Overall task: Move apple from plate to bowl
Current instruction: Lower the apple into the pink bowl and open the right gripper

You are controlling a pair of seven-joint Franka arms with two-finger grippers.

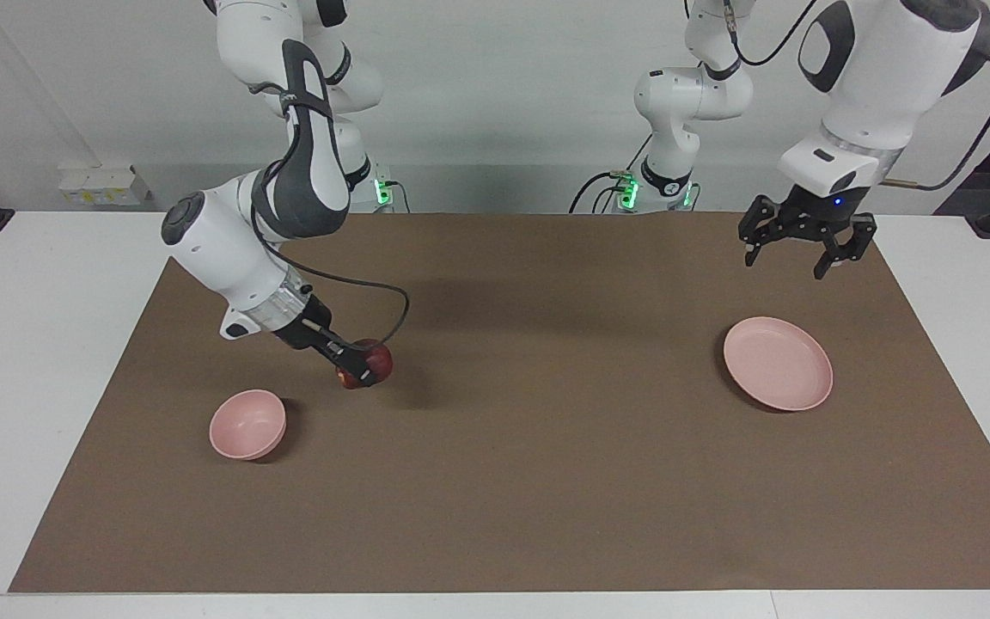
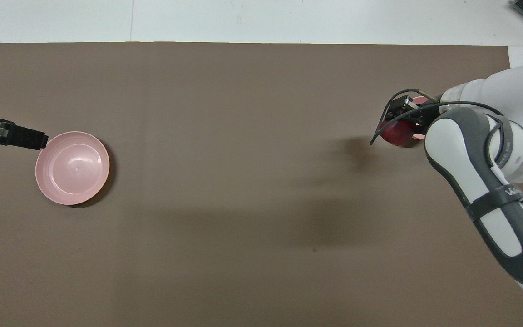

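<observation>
The left hand point(image 1: 806, 244) hangs in the air with its two fingers spread apart and nothing between them, over the brown mat point(image 1: 529, 481) nearer the robots than the wide, shallow, pale pink plate point(image 1: 778, 363). That arm waits at its own end of the worktop point(image 1: 31, 361).

The right hand point(image 1: 356, 368) is clamped on the small, round, dark red apple point(image 1: 370, 363), which sits between its fingertips at the tip of the downward-slanting wrist. Hand and apple are raised off the mat, close beside the small, deep, pale pink bowl point(image 1: 247, 424), not yet over it. In the overhead view the apple point(image 2: 398, 133) partly covers a sliver of the bowl's rim point(image 2: 421, 101), and the right arm hides most of the rest.

The plate lies bare toward the left arm's end of the mat, well apart from the bowl, which stands toward the right arm's end and slightly farther from the robots than the plate.
</observation>
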